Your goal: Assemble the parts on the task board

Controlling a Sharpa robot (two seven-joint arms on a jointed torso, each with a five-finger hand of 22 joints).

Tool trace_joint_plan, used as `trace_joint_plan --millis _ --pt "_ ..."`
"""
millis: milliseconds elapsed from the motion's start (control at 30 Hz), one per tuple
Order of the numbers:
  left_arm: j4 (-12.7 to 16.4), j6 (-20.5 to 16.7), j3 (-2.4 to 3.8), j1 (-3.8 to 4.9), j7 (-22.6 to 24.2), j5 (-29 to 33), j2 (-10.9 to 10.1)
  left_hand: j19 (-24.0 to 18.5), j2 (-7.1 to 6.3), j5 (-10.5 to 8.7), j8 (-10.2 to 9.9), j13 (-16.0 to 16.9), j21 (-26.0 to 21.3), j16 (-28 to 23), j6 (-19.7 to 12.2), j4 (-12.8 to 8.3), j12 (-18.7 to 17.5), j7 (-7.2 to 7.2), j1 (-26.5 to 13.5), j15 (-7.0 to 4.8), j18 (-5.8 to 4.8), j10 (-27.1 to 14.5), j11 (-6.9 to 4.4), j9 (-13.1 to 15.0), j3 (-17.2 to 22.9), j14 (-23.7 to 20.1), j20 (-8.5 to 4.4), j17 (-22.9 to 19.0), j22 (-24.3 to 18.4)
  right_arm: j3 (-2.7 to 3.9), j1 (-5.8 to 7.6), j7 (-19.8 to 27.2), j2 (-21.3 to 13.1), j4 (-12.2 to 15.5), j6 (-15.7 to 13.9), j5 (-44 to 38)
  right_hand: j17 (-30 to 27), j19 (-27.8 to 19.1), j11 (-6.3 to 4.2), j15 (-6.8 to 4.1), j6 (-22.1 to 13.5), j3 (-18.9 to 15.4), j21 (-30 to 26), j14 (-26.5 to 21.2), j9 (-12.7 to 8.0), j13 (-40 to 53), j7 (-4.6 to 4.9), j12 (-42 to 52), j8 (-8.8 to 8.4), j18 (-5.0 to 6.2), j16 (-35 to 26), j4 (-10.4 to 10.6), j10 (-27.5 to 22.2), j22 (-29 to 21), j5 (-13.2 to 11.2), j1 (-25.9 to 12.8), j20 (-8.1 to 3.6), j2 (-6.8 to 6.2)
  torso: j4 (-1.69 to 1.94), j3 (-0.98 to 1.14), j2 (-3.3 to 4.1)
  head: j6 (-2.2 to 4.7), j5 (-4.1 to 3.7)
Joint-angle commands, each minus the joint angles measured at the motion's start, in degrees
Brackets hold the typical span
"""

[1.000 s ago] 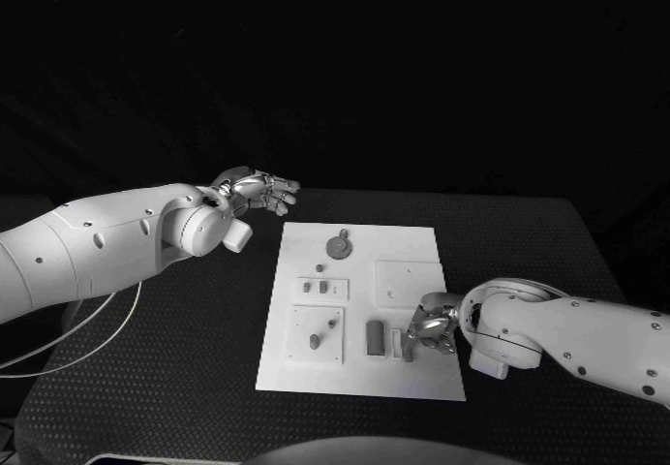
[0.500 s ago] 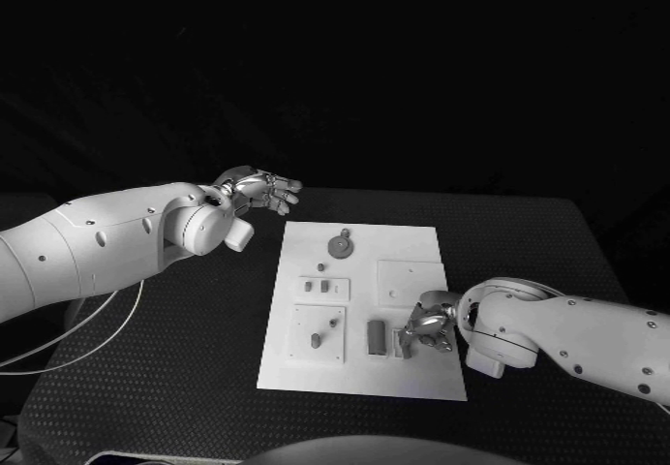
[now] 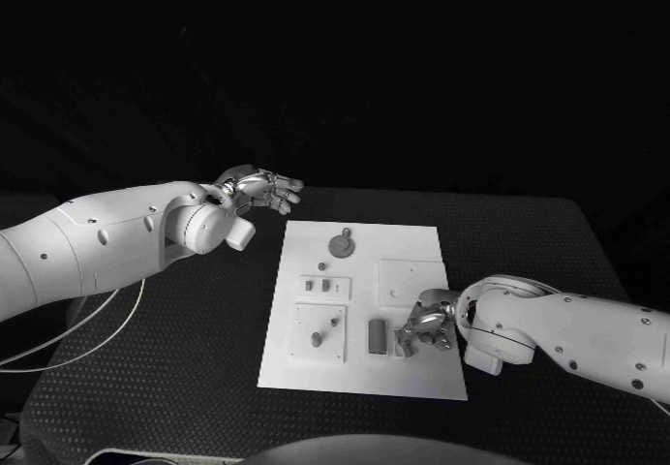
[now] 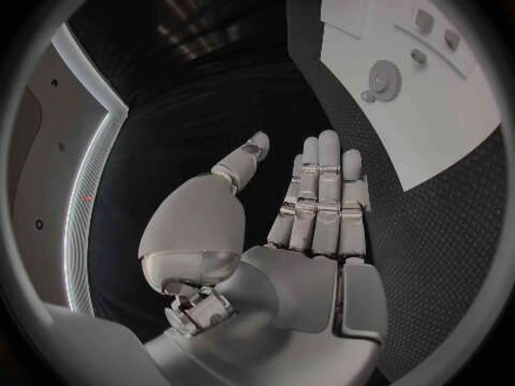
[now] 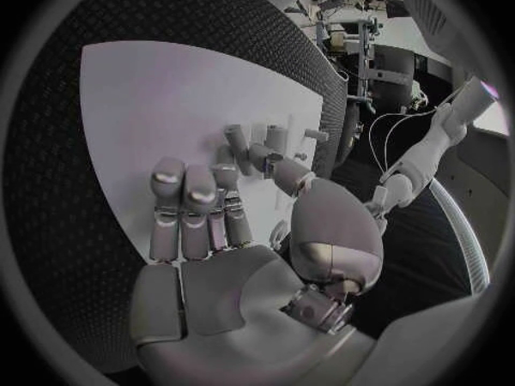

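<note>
The white task board (image 3: 366, 373) lies mid-table. On it sit a round grey part (image 3: 340, 244), two small parts (image 3: 317, 285), a part in a square inset (image 3: 317, 337), a dark block (image 3: 376, 335) and a pale block (image 3: 397, 341). My right hand (image 3: 426, 327) hovers over the board's near right, right beside the pale block. In the right wrist view its fingers (image 5: 188, 202) are curled over the board (image 5: 161, 103), and the thumb reaches the small upright parts (image 5: 263, 141); a small grey cylinder is gripped between thumb and finger. My left hand (image 3: 261, 190) hovers off the board's far left corner, fingers spread and empty (image 4: 312, 223).
Black table (image 3: 196, 320) surrounds the board on all sides. A raised square plate (image 3: 408, 281) sits on the board just beyond my right hand. The left wrist view shows the board (image 4: 429, 120) with the round part (image 4: 381, 81) off to one side of the hand.
My right hand has crept slightly leftward toward the pale block. The left arm has stayed put.
</note>
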Motion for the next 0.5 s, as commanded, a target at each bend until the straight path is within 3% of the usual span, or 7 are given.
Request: trace_joint_plan --millis 33,300,500 --pt "0.2 0.9 0.03 0.11 0.3 -0.1 0.1 0.4 0.0 0.12 0.3 -0.1 -0.3 -0.4 -0.4 0.4 0.3 0.2 -0.7 0.15 0.39 -0.4 0.17 -0.1 -0.1 0.1 -0.29 0.1 0.1 -0.28 -0.52 -0.4 0.3 -0.3 0.2 -0.3 0.1 -0.1 -0.17 -0.25 -2.2 -0.4 0.2 0.1 -6.2 -0.1 2.4 0.4 -0.34 2.56 0.0 0.1 -0.1 -0.1 -0.4 -0.7 -0.35 0.09 -0.04 0.01 -0.01 -0.03 0.05" --pt "0.2 1.0 0.03 0.11 0.2 -0.2 0.0 0.4 -0.01 0.11 0.3 -0.1 -0.3 -0.4 -0.4 0.4 0.3 0.2 -0.7 0.15 0.39 -0.4 0.18 -0.1 -0.1 0.1 -0.29 0.1 0.1 -0.28 -0.54 -0.2 0.2 -0.2 0.0 -0.3 0.1 -0.2 -0.2 -0.28 -2.1 -0.9 0.1 0.1 -6.5 -0.1 2.37 0.5 -0.14 2.56 0.0 0.7 -0.2 -0.2 -1.4 -1.4 -0.37 -0.21 -0.06 0.02 0.0 -0.03 0.11" --pt "0.2 1.1 0.03 0.11 0.1 -0.2 0.0 0.4 -0.01 0.11 0.3 -0.1 -0.4 -0.4 -0.4 0.4 0.3 0.2 -0.7 0.15 0.39 -0.4 0.18 -0.1 -0.1 0.1 -0.29 0.1 0.1 -0.28 -0.54 0.1 0.2 -0.1 0.3 -0.3 0.1 -0.2 -0.3 -0.36 -1.9 -1.0 0.2 0.1 -6.9 -0.1 2.26 0.5 0.21 2.56 0.0 2.0 -0.2 -0.3 -4.0 -2.9 -0.44 -0.96 -0.06 0.01 -0.01 -0.08 0.1"
